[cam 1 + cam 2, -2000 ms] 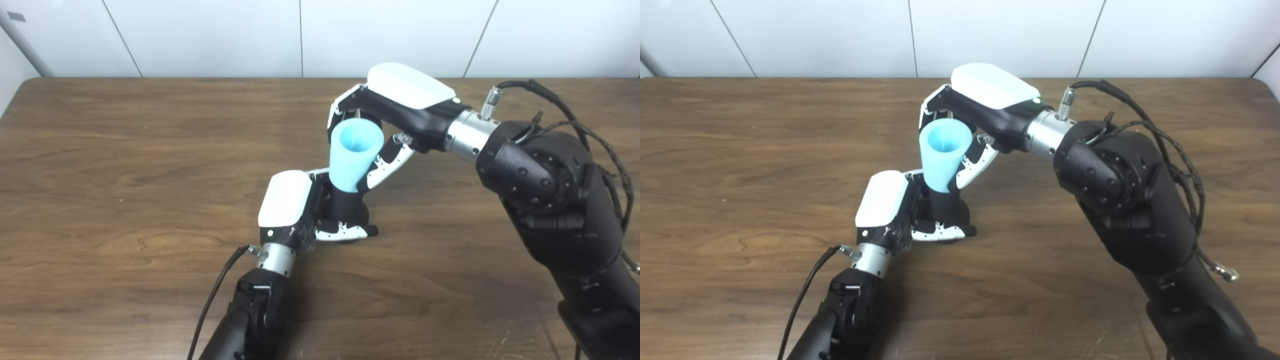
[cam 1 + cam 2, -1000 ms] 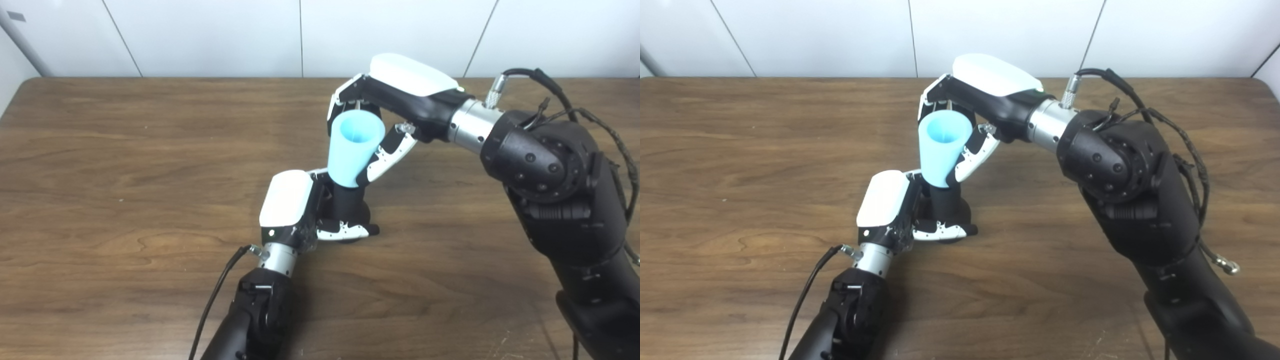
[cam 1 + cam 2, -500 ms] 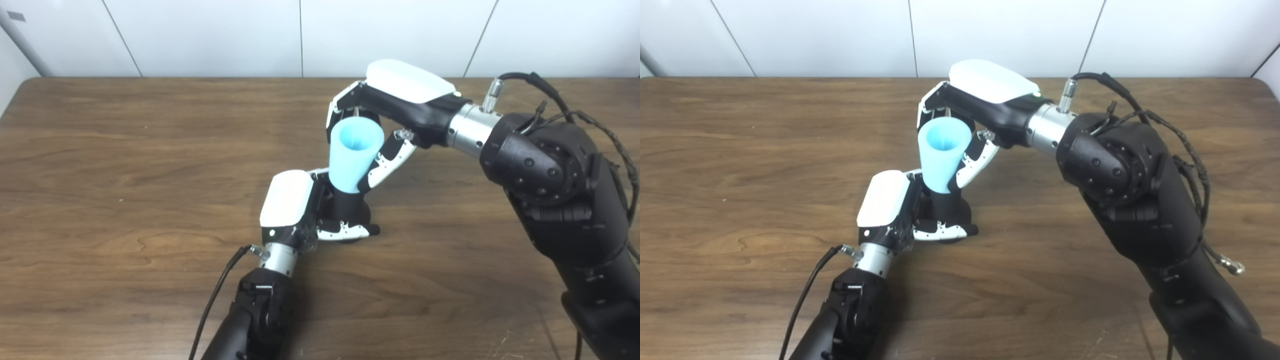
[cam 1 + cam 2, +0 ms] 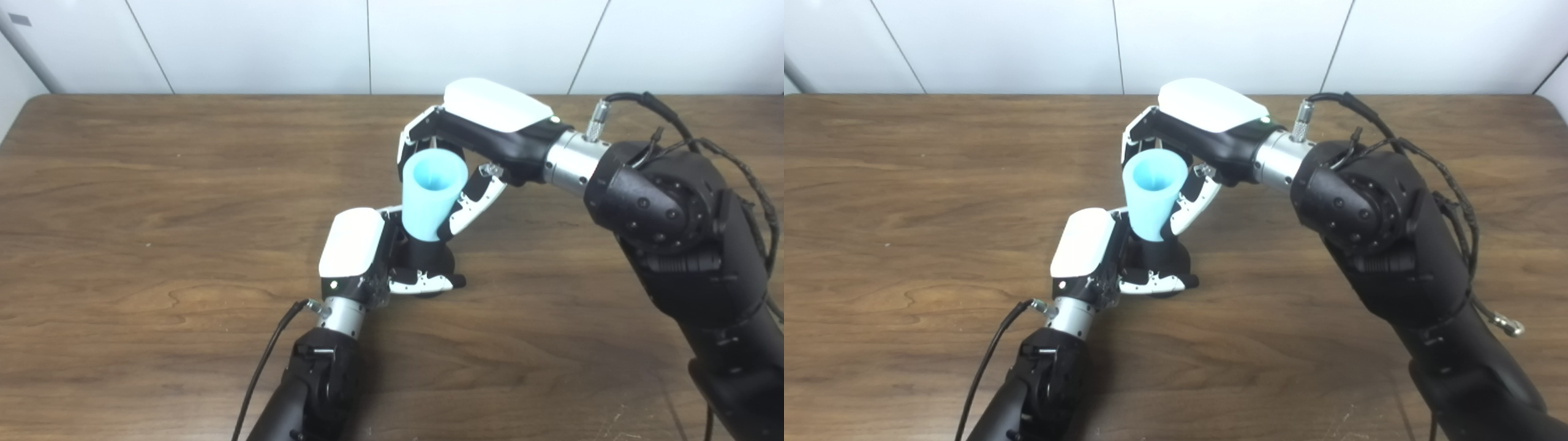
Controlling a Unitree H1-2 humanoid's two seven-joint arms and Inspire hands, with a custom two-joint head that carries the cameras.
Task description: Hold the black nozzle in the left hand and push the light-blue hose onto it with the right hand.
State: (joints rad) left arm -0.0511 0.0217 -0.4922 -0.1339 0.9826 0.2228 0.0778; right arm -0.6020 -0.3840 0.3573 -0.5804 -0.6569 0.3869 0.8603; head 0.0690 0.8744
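Left eye view shows the left hand [image 4: 367, 251] clenched around the black nozzle [image 4: 427, 256], which stands upright on the wooden table [image 4: 122, 214] near the middle. The right hand [image 4: 471, 147], reaching in from the far right, grasps the light-blue hose [image 4: 432, 195] directly above it. The hose's long axis runs nearly vertical, tipped slightly right, its narrow lower end already over the nozzle's top, so the push looks to go straight down.

I see my left hand [image 4: 361, 254] and right hand [image 4: 474, 144] both capped in glossy white shells, with silver wrist collars, bulky black forearms studded with screws, and loose black cables.
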